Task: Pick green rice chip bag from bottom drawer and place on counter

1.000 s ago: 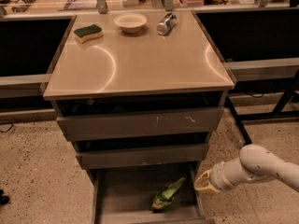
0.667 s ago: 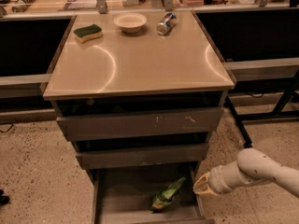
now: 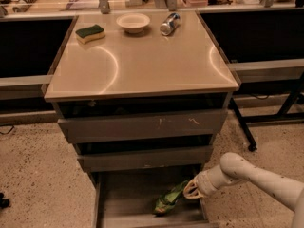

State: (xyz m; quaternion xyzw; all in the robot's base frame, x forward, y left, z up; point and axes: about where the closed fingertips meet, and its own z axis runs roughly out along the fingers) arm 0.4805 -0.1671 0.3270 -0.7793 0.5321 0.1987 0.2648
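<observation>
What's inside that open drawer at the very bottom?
A green rice chip bag lies in the bottom drawer, toward its right side, with the gripper right beside it. The drawer's back part is hidden under the middle drawer.

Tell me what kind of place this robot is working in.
Probably a lab or office workspace: a grey drawer cabinet with a tan counter, cluttered desks behind it, speckled floor. The gripper is low at the open bottom drawer, beside the green rice chip bag.
</observation>
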